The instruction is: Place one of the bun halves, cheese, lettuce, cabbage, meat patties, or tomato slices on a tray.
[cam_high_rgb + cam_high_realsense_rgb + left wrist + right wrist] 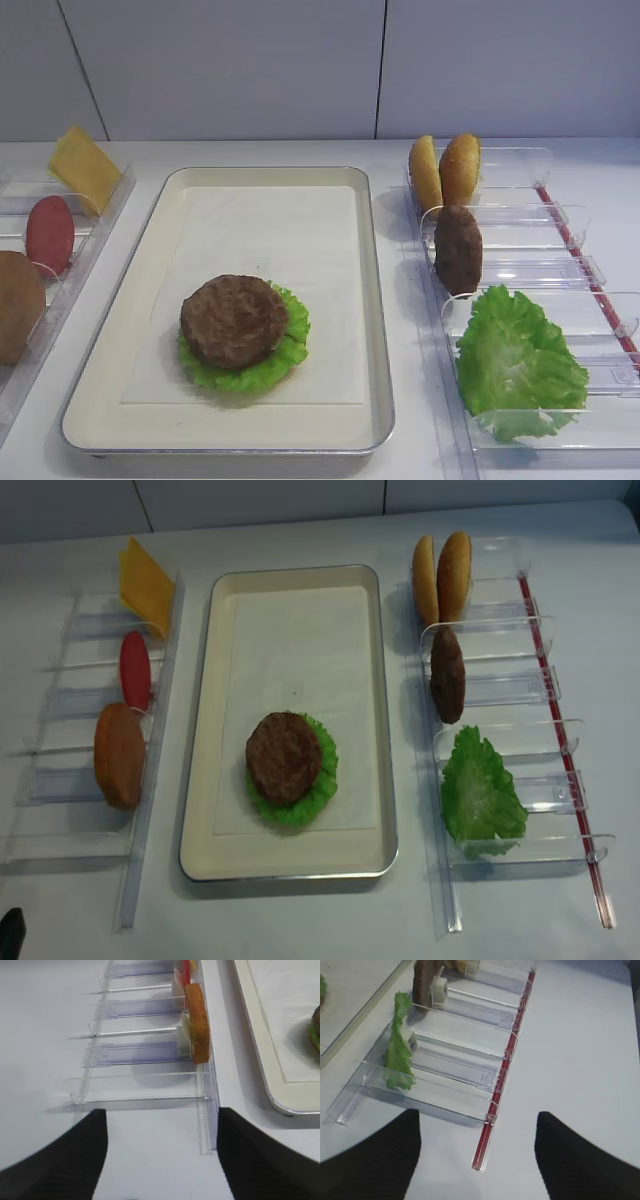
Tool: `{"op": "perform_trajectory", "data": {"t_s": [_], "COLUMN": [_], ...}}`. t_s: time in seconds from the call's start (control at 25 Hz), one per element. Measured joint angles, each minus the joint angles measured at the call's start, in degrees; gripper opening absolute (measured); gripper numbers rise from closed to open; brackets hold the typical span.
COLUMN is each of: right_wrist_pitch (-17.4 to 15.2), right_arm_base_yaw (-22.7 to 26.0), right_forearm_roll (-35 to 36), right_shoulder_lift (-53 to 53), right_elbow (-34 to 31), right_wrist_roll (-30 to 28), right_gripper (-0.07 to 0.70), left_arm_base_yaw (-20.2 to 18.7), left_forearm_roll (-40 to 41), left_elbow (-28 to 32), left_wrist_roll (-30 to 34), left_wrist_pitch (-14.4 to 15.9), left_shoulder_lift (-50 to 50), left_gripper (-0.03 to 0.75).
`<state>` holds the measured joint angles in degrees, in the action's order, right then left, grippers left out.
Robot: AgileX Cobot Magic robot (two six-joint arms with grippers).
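Sitting on a frilly green lettuce leaf (286,352), one round dark-brown meat patty (234,320) lies in the big cream metal tray (139,268), near its front. The other brown patty (458,248) stands in the clear plastic rack (545,235) on the right, beside more lettuce. The right gripper (479,1157) has its black fingers wide apart, holding nothing. The left gripper (162,1155) is spread apart too, over the white table (45,1050).

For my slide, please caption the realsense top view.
Meat patty on lettuce in the tray, racks on both sides.
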<state>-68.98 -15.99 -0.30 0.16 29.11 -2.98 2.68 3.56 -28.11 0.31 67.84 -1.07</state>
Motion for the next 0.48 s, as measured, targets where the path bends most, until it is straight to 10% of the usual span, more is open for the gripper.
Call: {"op": "perform_trajectory", "data": {"t_s": [0.48], "right_wrist_pitch": [1.3], "right_arm_base_yaw": [0.0], "right_forearm_roll": [-8.8], "right_shoulder_lift": [-1.1], "right_elbow": [-0.9], "right_wrist_roll": [0.2], "right_gripper": [0.498], "left_arm_base_yaw": [0.0], "left_forearm_roll": [0.0], "left_elbow": [0.0], "left_wrist_roll": [0.0], "left_wrist_pitch": [-0.1], "left_shoulder_lift": [0.0], "left_gripper": [0.456]}}
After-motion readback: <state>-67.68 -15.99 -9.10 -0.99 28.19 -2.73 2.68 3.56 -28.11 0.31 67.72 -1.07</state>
